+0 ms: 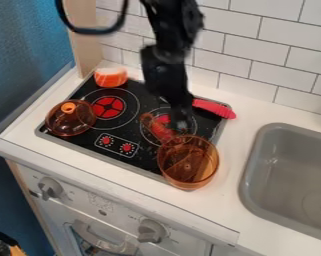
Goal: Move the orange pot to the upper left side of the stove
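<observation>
The gripper [181, 120] hangs over the right burner, just above and left of the orange pot's bowl, near where its handle joins. The see-through orange pot [188, 162] sits at the stove's front right corner, partly over the white counter, with its handle pointing up and left across the right burner. Whether the gripper touches the pot, I cannot tell. The black stove [139, 138] has two red-centred burners; the left burner is partly covered by the orange lid.
An orange lid [70, 118] with a knob lies at the stove's left edge. An orange-and-white piece [110, 77] sits at the back left corner. A red-pink object [214, 108] lies at the back right. The grey sink [289, 175] is at the right.
</observation>
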Available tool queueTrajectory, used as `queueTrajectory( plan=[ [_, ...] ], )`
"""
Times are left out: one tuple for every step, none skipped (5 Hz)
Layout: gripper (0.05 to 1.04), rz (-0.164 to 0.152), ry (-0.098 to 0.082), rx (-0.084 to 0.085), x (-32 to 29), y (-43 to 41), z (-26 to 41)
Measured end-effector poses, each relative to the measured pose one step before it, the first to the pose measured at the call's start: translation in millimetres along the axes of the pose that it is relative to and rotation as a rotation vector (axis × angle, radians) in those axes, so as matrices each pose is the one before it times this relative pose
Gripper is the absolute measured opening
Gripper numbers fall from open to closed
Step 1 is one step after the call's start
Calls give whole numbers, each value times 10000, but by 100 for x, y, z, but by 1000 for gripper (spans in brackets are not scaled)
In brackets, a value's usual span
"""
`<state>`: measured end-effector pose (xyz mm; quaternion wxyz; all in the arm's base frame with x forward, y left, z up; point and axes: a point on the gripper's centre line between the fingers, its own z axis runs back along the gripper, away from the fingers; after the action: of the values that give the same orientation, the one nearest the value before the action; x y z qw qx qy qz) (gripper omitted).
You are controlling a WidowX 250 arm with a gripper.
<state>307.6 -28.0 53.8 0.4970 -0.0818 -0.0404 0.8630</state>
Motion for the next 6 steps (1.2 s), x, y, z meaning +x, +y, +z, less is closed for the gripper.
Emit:
queueTrajectory(
  plan=[
    [1001, 8, 55, 33, -415, 3031, -614],
    [1001, 212, 59, 193, 172, 2180, -978],
    [1001, -207, 11, -153, -819, 778, -616],
    [1001, 11, -551, 153, 267, 136, -1844],
    [1001, 55, -245, -160, -395, -453, -756],
    [1001, 161, -272, 62, -270, -436, -1021]
  ],
)
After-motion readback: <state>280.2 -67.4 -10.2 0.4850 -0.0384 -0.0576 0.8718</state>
